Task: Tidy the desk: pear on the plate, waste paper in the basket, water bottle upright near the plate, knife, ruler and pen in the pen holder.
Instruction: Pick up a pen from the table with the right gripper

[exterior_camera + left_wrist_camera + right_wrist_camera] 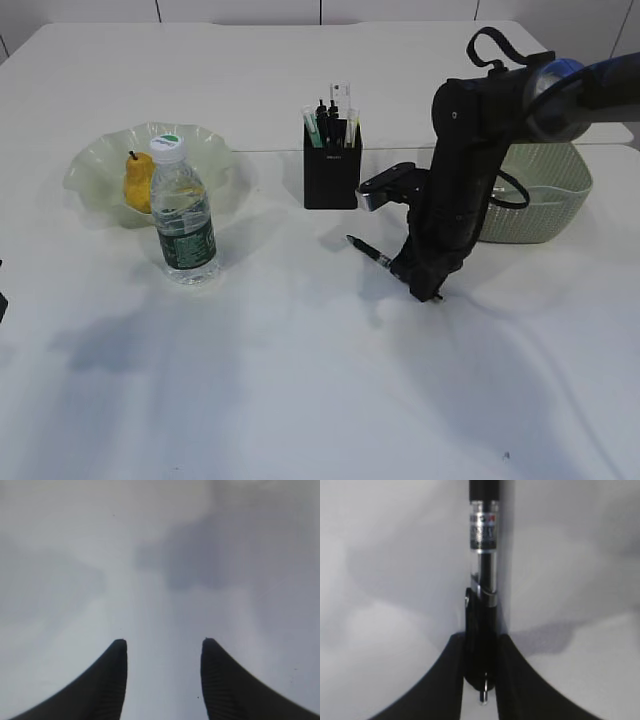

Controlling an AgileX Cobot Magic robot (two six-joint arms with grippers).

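Pen sits pinched in right gripper, apparently clear of pen holder; left gripper open.

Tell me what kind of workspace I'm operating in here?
Likely a staged desk-tidying setup: a plain white table bearing a black pen holder, a water bottle, a green basket and a pear on a plate.

White table, matte top. Standing on it: pale green ruffled glass plate, rear left; clear plastic water bottle, upright, just in front of it; black square pen holder, centre; light green woven basket, right. Black pen, held in the right gripper.
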